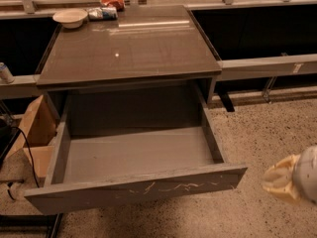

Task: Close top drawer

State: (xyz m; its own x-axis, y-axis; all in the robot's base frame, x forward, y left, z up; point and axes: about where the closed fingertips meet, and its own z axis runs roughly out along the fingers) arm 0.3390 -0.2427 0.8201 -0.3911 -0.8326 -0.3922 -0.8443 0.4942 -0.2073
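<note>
1. The gripper (281, 178) hangs at about 4 o'clock in the view, over the speckled floor (267, 128). It is just off the right end of the drawer's front and apart from it. It is clenched, and it carries nothing visible.
2. The top drawer (138, 155) stands pulled fully out from under the table (129, 48), toward 6 o'clock, and is empty inside.
3. Its front panel (99, 195) is flat, handleless and scratched near the middle.
4. It looks like stiff, fairly heavy wood, so it should slide rather than flex. Nothing needs grasping: press flat on the panel's middle, toward 12 o'clock; an off-centre push may skew it.
</note>
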